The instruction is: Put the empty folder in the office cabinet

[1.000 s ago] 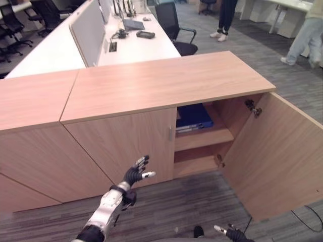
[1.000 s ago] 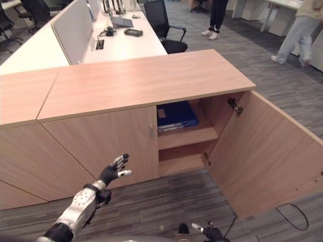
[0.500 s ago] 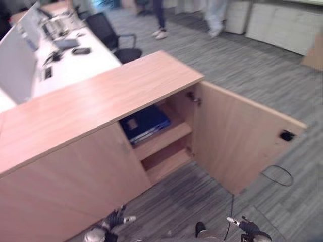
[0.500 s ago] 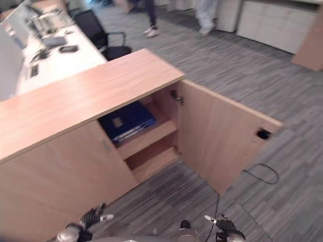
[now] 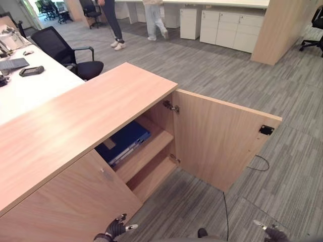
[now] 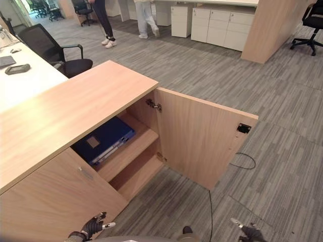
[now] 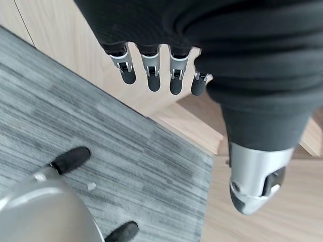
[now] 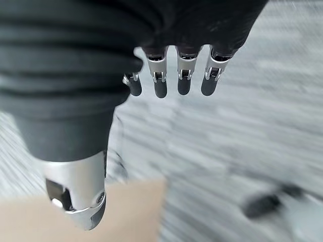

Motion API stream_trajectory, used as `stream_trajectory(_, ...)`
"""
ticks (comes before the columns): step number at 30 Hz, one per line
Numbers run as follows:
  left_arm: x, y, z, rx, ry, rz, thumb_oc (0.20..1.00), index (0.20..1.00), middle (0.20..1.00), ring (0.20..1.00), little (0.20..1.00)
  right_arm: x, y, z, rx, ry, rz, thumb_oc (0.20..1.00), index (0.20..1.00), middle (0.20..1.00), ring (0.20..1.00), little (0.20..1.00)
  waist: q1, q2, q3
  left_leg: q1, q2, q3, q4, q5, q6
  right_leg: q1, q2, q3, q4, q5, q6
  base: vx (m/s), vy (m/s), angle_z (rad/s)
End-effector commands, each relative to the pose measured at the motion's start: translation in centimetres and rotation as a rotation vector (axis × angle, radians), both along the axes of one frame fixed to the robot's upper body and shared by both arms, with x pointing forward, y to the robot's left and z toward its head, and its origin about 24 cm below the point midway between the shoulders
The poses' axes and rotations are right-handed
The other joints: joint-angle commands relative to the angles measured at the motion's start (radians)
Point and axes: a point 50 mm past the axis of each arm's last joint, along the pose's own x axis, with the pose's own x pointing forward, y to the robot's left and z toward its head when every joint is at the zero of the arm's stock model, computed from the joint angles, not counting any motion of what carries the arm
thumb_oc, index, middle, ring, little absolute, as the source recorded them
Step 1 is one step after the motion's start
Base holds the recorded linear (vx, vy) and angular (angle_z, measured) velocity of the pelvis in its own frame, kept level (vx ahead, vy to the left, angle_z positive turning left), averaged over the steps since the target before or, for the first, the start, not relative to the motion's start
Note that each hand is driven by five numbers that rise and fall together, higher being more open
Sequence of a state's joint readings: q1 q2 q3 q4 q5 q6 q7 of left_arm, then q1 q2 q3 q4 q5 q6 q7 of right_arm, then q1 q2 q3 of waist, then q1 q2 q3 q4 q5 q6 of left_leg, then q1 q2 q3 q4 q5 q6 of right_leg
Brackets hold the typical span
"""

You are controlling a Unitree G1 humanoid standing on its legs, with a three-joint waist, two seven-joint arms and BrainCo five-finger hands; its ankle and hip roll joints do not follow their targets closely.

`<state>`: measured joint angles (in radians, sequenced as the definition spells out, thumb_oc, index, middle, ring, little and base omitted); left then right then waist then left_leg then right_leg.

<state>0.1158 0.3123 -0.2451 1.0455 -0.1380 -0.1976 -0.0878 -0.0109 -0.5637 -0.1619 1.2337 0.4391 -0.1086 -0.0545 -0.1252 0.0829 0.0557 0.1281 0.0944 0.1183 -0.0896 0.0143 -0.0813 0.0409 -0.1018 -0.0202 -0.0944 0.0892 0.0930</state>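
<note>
The blue folder [image 6: 103, 140] lay flat on the upper shelf of the office cabinet [image 6: 75, 113], whose door [image 6: 202, 138] stood swung wide open. Against the picture half a second before, the whole scene had shifted, so the camera had turned; the folder and door kept their places in the cabinet. The left hand [image 5: 117, 229] had dropped to the bottom edge of the head views, in front of the closed door panel [image 6: 55, 201], fingers straight and spread, holding nothing. The right hand [image 6: 247, 232] showed low at the right over the grey carpet [image 6: 282, 151]; its wrist view was smeared, but the fingers appeared straight and empty. Two people [image 6: 123, 20] stood far back beside a black chair [image 6: 48, 48].
</note>
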Motion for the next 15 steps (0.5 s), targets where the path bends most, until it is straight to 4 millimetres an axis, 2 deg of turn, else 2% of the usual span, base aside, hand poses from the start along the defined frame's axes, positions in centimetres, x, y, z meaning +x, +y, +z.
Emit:
stream_trajectory(1,1.9,0.8,0.8,0.027,-0.068,-0.022,1.000,1.000,1.000,1.000,1.000,4.1,-3.7,4.5,-0.106,-0.176,-0.092,1.000,1.000,1.000,1.000,1.000,0.030,-0.049,0.012,0.037,0.047,0.007,0.051,-0.044,-0.045,0.038,-0.023,-0.007,0.012,-0.084,0.088,-0.02,0.018,-0.04)
stream_trajectory(4,2.3,0.7,1.0,0.027,-0.077,-0.046,1.000,1.000,1.000,1.000,1.000,6.0,-6.6,8.7,-0.211,-0.265,-0.115,1.000,1.000,1.000,1.000,1.000,0.037,-0.054,0.009,0.037,0.043,0.004,0.047,-0.037,-0.045,0.039,-0.029,-0.016,0.011,-0.074,0.092,0.00,0.000,0.00)
stream_trajectory(9,2.4,0.1,1.0,0.011,-0.079,-0.086,1.000,1.000,1.000,1.000,1.000,8.3,-9.3,14.6,-0.326,-0.393,-0.128,1.000,1.000,1.000,1.000,1.000,0.056,-0.060,0.000,0.038,0.046,-0.010,0.038,-0.034,-0.048,0.050,-0.035,-0.037,0.008,-0.076,0.096,0.02,0.009,0.04)
stream_trajectory(10,2.4,0.1,1.0,0.010,-0.078,-0.085,1.000,1.000,1.000,1.000,1.000,8.4,-9.3,14.7,-0.327,-0.392,-0.127,1.000,1.000,1.000,1.000,1.000,0.054,-0.057,-0.001,0.045,0.047,-0.011,0.035,-0.044,-0.048,0.056,-0.034,-0.038,0.009,-0.087,0.098,-0.03,-0.016,0.10)
stream_trajectory(12,2.3,0.1,1.0,0.009,-0.074,-0.108,1.000,1.000,1.000,1.000,1.000,10.1,-10.0,18.0,-0.384,-0.461,-0.100,1.000,1.000,1.000,1.000,1.000,0.065,-0.063,-0.002,0.037,0.047,-0.020,0.037,-0.032,-0.050,0.057,-0.036,-0.050,0.007,-0.077,0.096,0.01,-0.009,0.15)
stream_trajectory(14,2.3,0.0,1.0,0.010,-0.069,-0.110,1.000,1.000,1.000,1.000,1.000,11.5,-9.8,19.5,-0.404,-0.494,-0.071,1.000,1.000,1.000,1.000,1.000,0.070,-0.061,-0.004,0.046,0.049,-0.024,0.030,-0.041,-0.051,0.066,-0.035,-0.056,0.007,-0.089,0.099,0.04,-0.002,0.12)
stream_trajectory(15,2.3,0.0,1.0,0.009,-0.069,-0.108,1.000,1.000,1.000,1.000,1.000,11.6,-9.8,19.5,-0.405,-0.495,-0.070,1.000,1.000,1.000,1.000,1.000,0.068,-0.060,-0.003,0.046,0.049,-0.025,0.030,-0.040,-0.051,0.066,-0.035,-0.056,0.007,-0.089,0.099,0.00,-0.011,0.05)
